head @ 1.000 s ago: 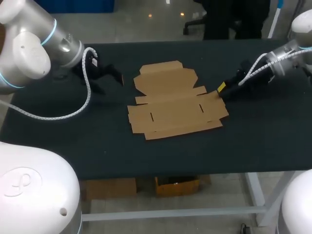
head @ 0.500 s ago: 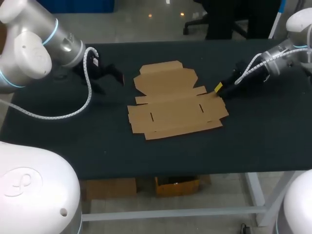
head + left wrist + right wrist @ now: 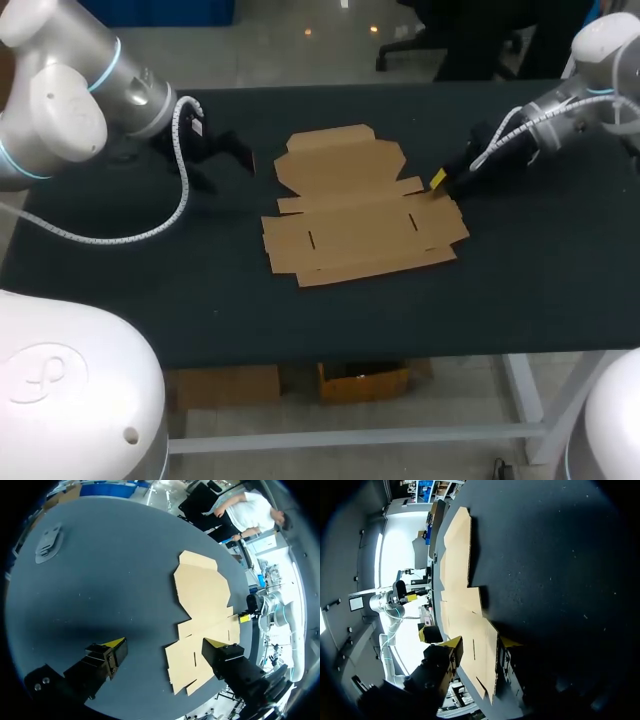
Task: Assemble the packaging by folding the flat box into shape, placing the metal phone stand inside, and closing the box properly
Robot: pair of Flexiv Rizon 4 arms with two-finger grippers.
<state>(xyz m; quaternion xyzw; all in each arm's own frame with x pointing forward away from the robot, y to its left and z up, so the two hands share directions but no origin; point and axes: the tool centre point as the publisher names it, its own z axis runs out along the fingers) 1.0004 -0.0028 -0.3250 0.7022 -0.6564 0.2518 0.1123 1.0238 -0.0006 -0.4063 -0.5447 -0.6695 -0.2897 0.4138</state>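
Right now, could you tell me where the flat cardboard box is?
In the head view the flat box lies unfolded between the grippers: the right gripper is at its right edge, the left gripper apart on its left.

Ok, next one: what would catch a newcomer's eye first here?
The flat cardboard box lies unfolded in the middle of the dark table. The right gripper, yellow-tipped, sits at the box's right edge with a flap corner between its open fingers. The left gripper hangs open on the box's other side.
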